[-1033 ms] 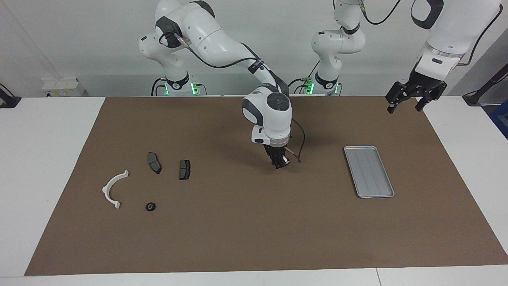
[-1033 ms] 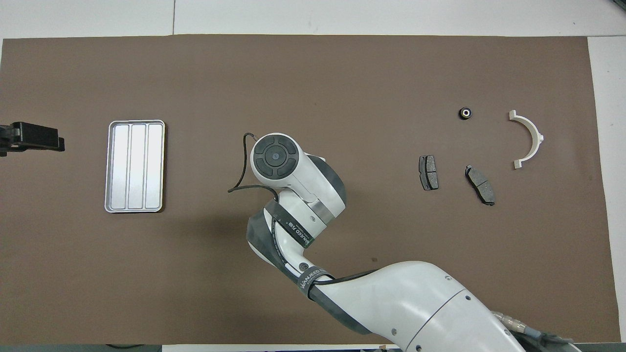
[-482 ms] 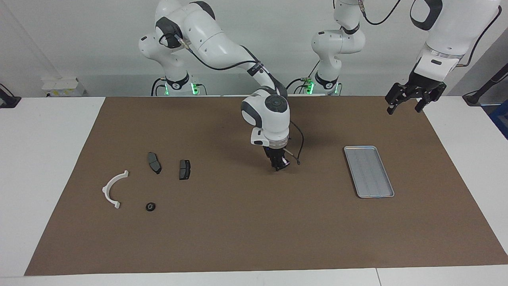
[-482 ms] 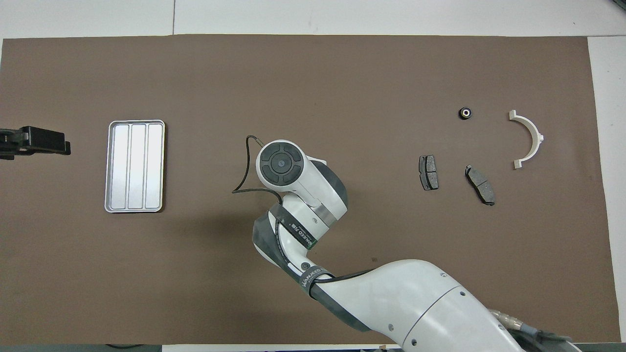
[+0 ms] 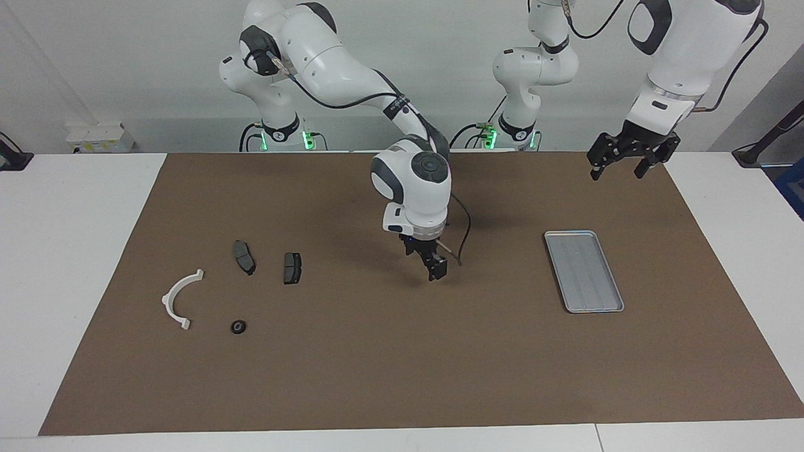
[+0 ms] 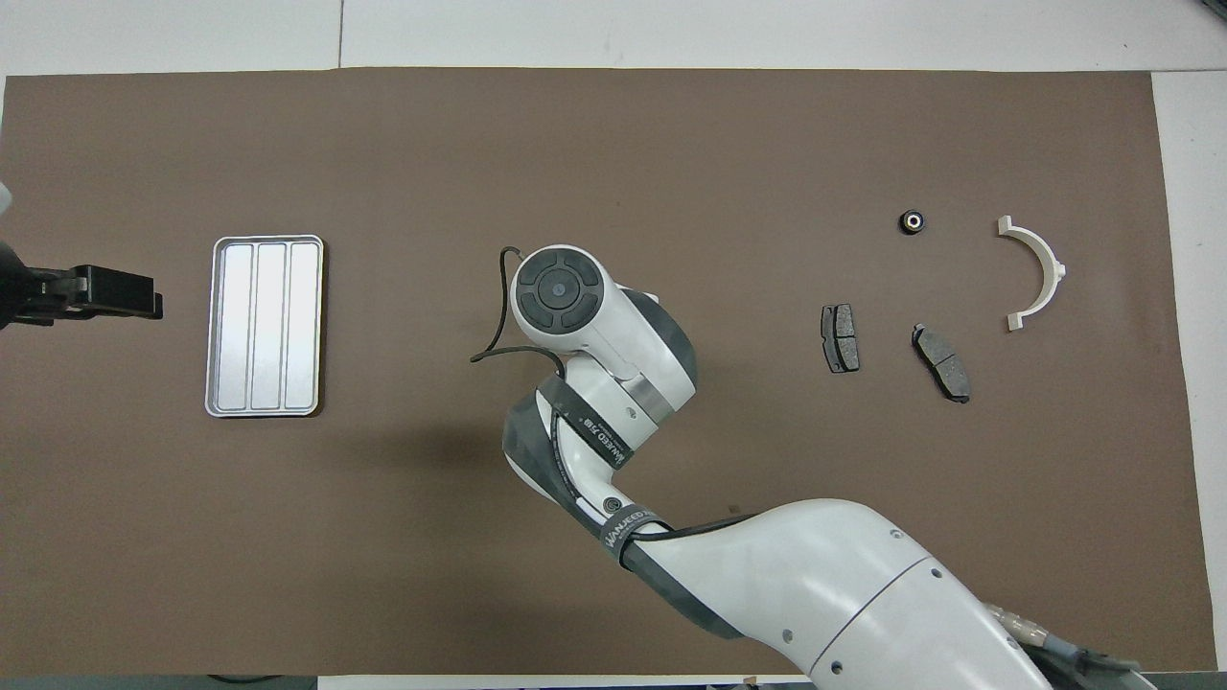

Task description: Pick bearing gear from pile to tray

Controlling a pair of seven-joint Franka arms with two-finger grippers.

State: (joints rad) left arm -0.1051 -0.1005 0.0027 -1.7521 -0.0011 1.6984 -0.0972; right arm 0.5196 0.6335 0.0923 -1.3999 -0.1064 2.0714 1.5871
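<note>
The pile lies at the right arm's end of the mat: a white semicircular bracket (image 5: pixel 166 300) (image 6: pixel 1057 271), two dark brake pads (image 5: pixel 244 257) (image 5: pixel 292 267), and one small black round piece (image 5: pixel 238 326) (image 6: pixel 912 221). The silver ribbed tray (image 5: pixel 584 270) (image 6: pixel 265 326) lies toward the left arm's end and holds nothing. My right gripper (image 5: pixel 436 271) points down low over the middle of the mat, between pile and tray; its wrist hides it in the overhead view. My left gripper (image 5: pixel 617 171) (image 6: pixel 153 299) is open, raised over the mat beside the tray.
A brown mat (image 5: pixel 377 376) covers most of the white table. A black cable (image 5: pixel 461 242) loops beside the right wrist. The right arm's forearm (image 6: pixel 815 594) spans the mat's edge nearest the robots in the overhead view.
My right gripper has shifted a little toward the pile's end of the mat. My left gripper has moved inward toward the tray.
</note>
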